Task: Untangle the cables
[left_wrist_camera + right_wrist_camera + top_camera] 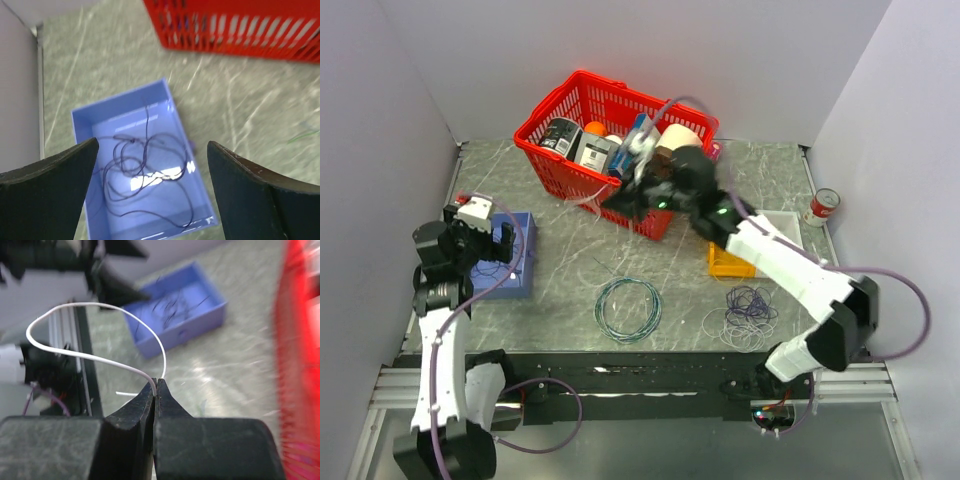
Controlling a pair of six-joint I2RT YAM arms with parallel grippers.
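Observation:
A tangle of thin purple, black and white cables (746, 312) lies on the table at the front right. One thin dark purple cable (150, 172) lies looped inside the blue box (85, 125). My left gripper (152, 144) hovers above that box, open and empty; it is at the far left in the top view (498, 243). My right gripper (156, 382) is shut on a white cable (75, 354) that arcs up in a loop from its tips. It is raised in front of the red basket (620, 197).
The red basket (552, 105) of groceries stands at the back. A neat teal-green cable ring (628, 308) lies at front centre. A yellow tray (725, 264) and a white tray (786, 226) sit to the right, with a can (825, 205) near the right wall. The blue box also shows in the right wrist view (175, 315).

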